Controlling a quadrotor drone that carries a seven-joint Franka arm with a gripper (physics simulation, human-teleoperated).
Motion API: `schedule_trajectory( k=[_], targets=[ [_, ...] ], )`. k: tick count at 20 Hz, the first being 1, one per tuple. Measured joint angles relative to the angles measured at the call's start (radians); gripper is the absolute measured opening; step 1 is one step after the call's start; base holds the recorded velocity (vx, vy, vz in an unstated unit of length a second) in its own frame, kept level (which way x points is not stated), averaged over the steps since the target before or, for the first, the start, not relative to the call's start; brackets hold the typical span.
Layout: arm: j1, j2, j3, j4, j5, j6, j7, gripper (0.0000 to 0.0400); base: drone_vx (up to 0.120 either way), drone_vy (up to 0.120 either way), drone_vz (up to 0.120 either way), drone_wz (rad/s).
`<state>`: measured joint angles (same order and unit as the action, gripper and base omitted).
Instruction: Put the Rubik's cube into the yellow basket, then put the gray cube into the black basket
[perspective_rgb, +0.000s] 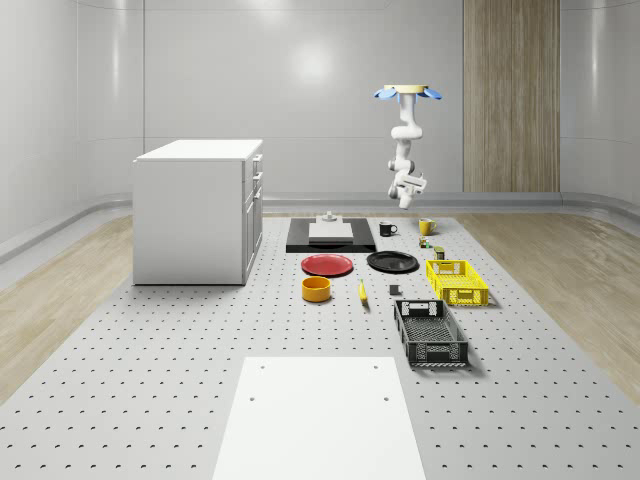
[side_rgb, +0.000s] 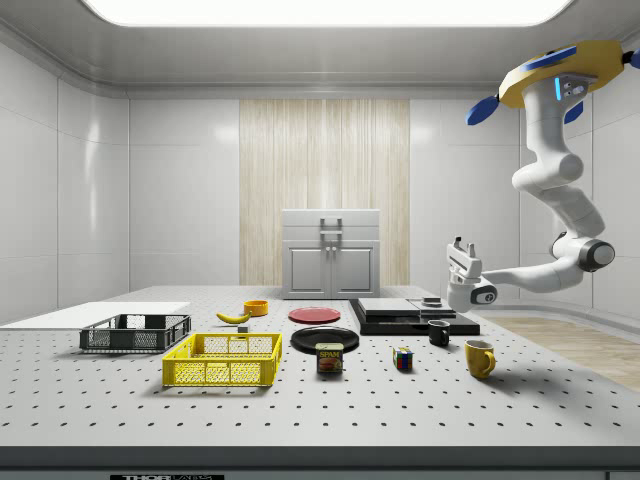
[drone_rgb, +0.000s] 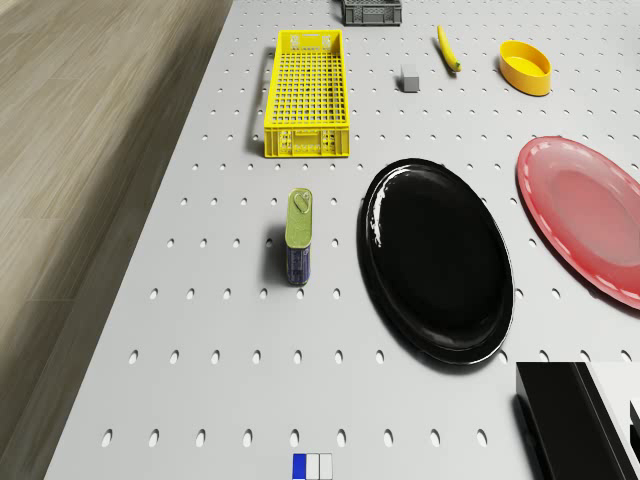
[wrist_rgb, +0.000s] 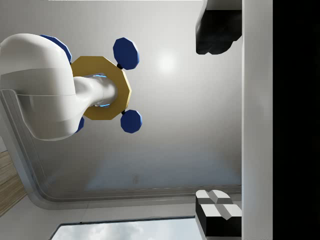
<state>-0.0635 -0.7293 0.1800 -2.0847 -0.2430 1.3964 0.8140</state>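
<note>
The Rubik's cube (side_rgb: 403, 358) sits on the table between the can (side_rgb: 329, 358) and the yellow mug (side_rgb: 480, 358); it also peeks in at the drone view's edge (drone_rgb: 312, 466). The yellow basket (perspective_rgb: 457, 281) and black basket (perspective_rgb: 430, 332) stand in a row nearer the front, and both appear in the drone view (drone_rgb: 307, 95) (drone_rgb: 372, 11). A small gray cube (drone_rgb: 409, 77) lies beside the yellow basket. The drone (perspective_rgb: 408, 92) hovers high over the mugs. My gripper (side_rgb: 461, 246) hangs well above the table, points upward and is open, its fingers (wrist_rgb: 217, 32) holding nothing.
A black plate (drone_rgb: 435, 258), red plate (drone_rgb: 585, 215), orange bowl (drone_rgb: 526, 66) and banana (drone_rgb: 446, 48) lie mid-table. A black mug (side_rgb: 438, 333) and a black slab (perspective_rgb: 330, 235) are at the back. A white cabinet (perspective_rgb: 198, 210) stands on the whole-scene view's left.
</note>
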Motion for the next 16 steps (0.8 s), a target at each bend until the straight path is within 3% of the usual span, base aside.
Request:
schedule_trajectory(
  k=[6,8,11,13,16],
  targets=[
    [-0.09,-0.03,0.262,-0.126,-0.386,0.019,0.064,0.04,0.12,0.0,0.0,0.0],
    [-0.14,-0.052,0.387,-0.223,-0.586,0.028,0.108,0.04,0.12,0.0,0.0,0.0],
    [-0.244,-0.094,0.578,-0.414,-0.925,0.028,0.209,0.04,0.12,0.0,-0.12,0.0],
    [-0.336,-0.123,0.69,-0.541,-1.145,0.008,0.296,0.04,0.12,0.0,-0.12,0.0],
    [-0.497,-0.164,0.823,-0.68,-1.411,-0.054,0.429,0.04,0.12,0.0,-0.12,0.0]
  ],
)
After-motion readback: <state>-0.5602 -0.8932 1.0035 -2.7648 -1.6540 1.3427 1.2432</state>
